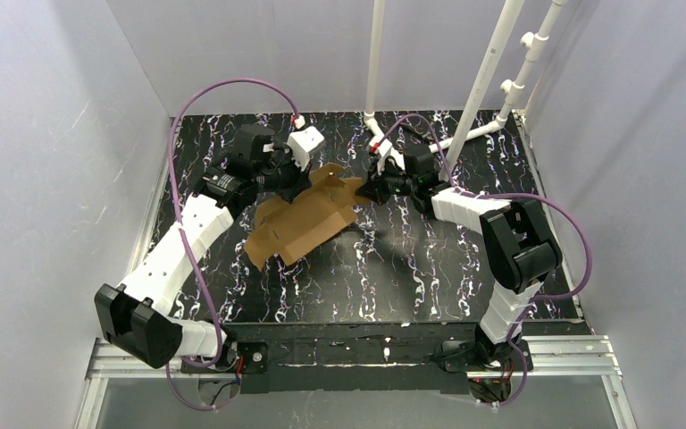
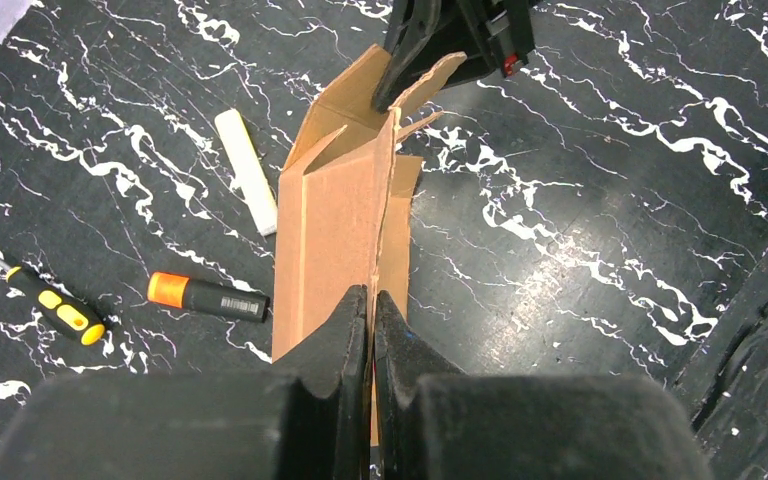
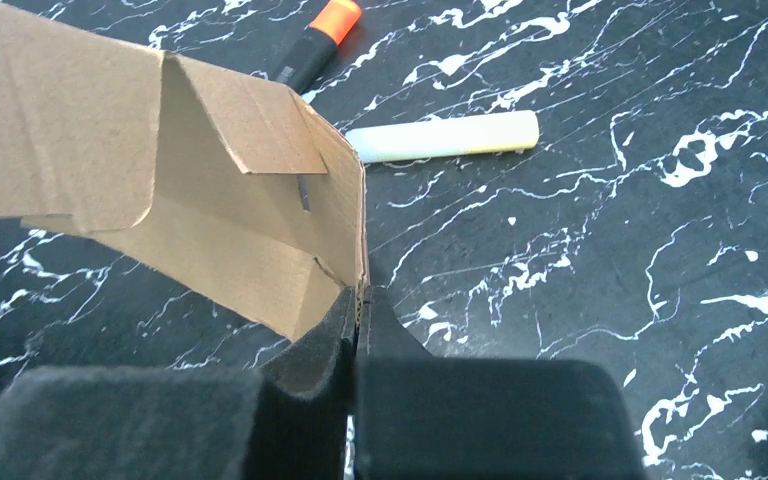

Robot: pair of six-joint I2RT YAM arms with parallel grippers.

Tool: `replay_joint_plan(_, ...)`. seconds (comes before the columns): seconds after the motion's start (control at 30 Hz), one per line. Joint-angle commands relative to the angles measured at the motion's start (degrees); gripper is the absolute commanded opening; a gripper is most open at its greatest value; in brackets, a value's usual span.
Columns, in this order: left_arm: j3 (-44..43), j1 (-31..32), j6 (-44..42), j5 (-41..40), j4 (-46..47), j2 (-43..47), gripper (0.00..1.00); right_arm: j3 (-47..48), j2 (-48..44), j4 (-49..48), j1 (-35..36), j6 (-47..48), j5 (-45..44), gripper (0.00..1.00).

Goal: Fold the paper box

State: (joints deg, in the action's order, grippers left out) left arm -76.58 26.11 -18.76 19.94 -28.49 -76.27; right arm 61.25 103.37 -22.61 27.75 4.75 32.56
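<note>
The paper box (image 1: pixel 302 221) is a brown cardboard die-cut sheet, partly folded, held above the table between both arms. My left gripper (image 1: pixel 296 181) is shut on an upright edge of the box (image 2: pixel 340 220), its jaws pinching the sheet (image 2: pixel 372 300). My right gripper (image 1: pixel 363 190) is shut on the box's far right edge; in the right wrist view the cardboard (image 3: pixel 140 160) shows folded walls and a flap, pinched at my gripper (image 3: pixel 360 298). The right gripper's fingers (image 2: pixel 430 40) show at the top of the left wrist view.
On the black marbled table (image 1: pixel 411 268) under the box lie an orange-capped marker (image 2: pixel 205 296), a white stick (image 2: pixel 246 170) and a yellow-handled screwdriver (image 2: pixel 55 305). The marker (image 3: pixel 320 35) and white stick (image 3: pixel 445 137) also show in the right wrist view. White pipes (image 1: pixel 487 85) stand at the back.
</note>
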Motion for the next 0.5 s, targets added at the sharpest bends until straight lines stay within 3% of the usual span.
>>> replay_joint_plan(0.0, -0.5, 0.4, -2.3, -0.4, -0.2, 1.3, 0.0, 1.4, 2.4, -10.3, 1.2, -1.5, -6.0, 0.01)
replay_joint_plan(0.47, 5.3, 0.4, 7.4, 5.0, 3.4, 1.8, 0.0, -9.4, 0.9, -17.5, 1.6, 3.2, -4.8, 0.01)
